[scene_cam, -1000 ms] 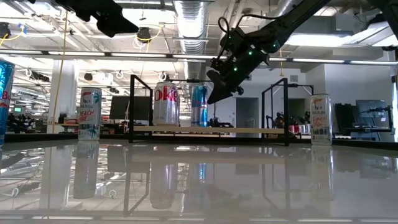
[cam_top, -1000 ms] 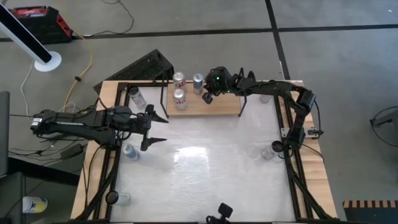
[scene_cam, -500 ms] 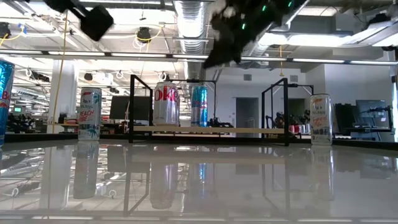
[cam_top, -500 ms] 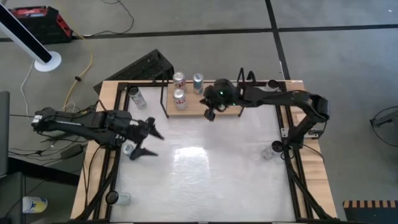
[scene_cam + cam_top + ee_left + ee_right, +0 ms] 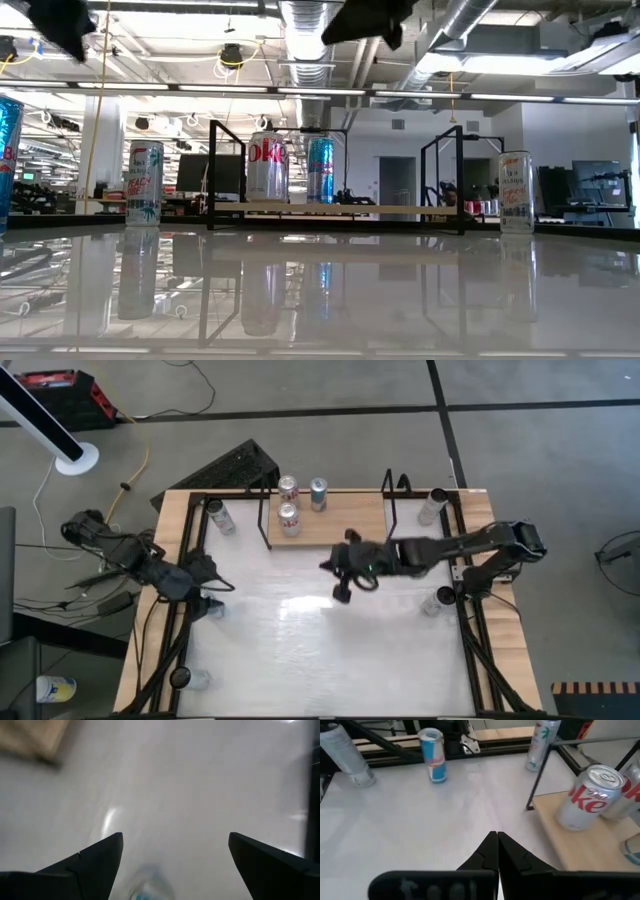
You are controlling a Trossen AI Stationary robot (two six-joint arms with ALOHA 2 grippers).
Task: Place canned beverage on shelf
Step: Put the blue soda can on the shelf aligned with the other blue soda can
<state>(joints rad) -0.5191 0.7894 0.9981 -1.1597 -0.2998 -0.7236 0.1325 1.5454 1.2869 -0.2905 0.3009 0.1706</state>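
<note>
The shelf (image 5: 340,520), a light-wood board with black end rails, stands at the table's far side. Three cans stand upright on it: a Diet Coke can (image 5: 289,518), a second red-and-silver can (image 5: 288,487) and a blue-and-silver can (image 5: 318,493). They also show in the low view (image 5: 267,165). My right gripper (image 5: 340,578) is shut and empty over the table's middle, on the near side of the shelf. My left gripper (image 5: 208,580) is open and empty at the table's left side, above a blue can (image 5: 150,887) that stands on the table.
Loose cans stand on the white table: one at the far left (image 5: 222,517), one at the far right (image 5: 433,506), one at the right edge (image 5: 432,603), one at the near left corner (image 5: 195,678). A black frame (image 5: 470,630) runs along the table's sides.
My right gripper has drawn away from the shelf toward the table's near edge and has risen to the top edge of the low view. My left gripper has gone toward the table's left edge, fingers still apart. The cans on the shelf have stayed in place.
</note>
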